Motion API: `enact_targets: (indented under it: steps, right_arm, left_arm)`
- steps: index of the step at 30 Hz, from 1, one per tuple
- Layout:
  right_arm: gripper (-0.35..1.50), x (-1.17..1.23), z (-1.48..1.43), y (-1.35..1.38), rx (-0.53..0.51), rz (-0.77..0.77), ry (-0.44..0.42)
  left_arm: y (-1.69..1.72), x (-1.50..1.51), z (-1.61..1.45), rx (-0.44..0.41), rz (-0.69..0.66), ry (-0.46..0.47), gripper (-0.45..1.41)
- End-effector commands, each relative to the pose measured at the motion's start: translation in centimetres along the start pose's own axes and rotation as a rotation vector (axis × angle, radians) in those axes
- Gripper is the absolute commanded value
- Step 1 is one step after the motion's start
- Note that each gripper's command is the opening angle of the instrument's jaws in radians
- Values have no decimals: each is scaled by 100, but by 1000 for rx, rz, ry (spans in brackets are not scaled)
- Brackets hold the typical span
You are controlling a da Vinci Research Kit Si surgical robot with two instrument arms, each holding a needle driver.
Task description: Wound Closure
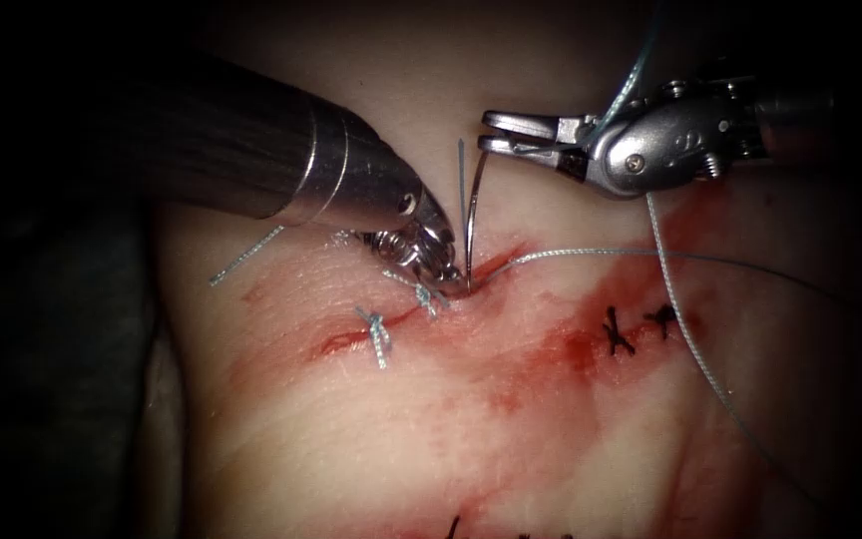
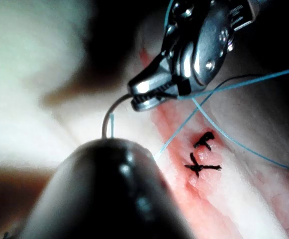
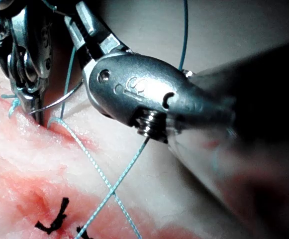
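The curved needle [image 1: 473, 215] stands nearly upright over the cut [image 1: 421, 311] in the tissue [image 1: 371, 429], its low end at the cut's edge. My left tool [image 1: 448, 269] comes down from the upper left. Its jaws are closed on the needle's low end where it meets the tissue [image 3: 32, 113]. My right tool [image 1: 489, 135] reaches in from the right and grips the needle's top end [image 2: 134, 98] with its jaw tips. Pale blue thread [image 1: 591, 252] runs from the cut to the right, and another strand [image 1: 690, 339] hangs below the right tool.
Two pale blue knots [image 1: 378, 334] [image 1: 429, 296] sit on the cut left of the needle. Dark stitches [image 1: 617, 332] [image 1: 663, 317] lie to the right, amid red fluid [image 1: 561, 354]. A loose cut thread end [image 1: 246, 255] lies at the left.
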Motion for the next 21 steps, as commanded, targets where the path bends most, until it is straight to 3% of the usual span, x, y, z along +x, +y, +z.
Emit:
enact_targets:
  steps: [1,21]
  right_arm:
    - [-35,-6,6,2,12,-12,-4]
    - [-35,-16,11,-9,54,-81,-4]
  left_arm:
    - [0,4,6,0,-4,-1,-45]
    - [2,10,11,10,9,9,-45]
